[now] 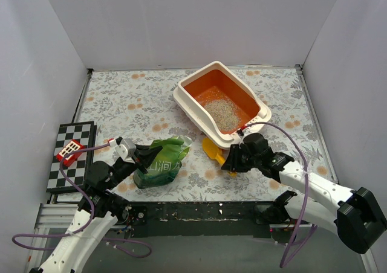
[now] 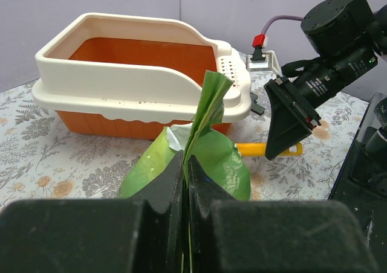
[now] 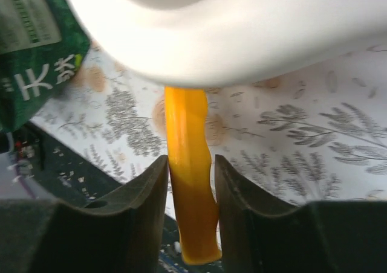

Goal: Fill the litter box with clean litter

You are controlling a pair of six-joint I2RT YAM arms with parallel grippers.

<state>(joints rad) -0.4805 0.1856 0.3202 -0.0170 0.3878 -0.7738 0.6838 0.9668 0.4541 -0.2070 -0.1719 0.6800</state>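
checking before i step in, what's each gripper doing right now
left gripper: closed, pinching the top edge of the green bag.
right gripper: jaws either side of the yellow scoop handle; whether it grips cannot be told.

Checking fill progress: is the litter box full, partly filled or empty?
Partly filled: a small heap of litter lies in the litter box, orange floor bare around it.
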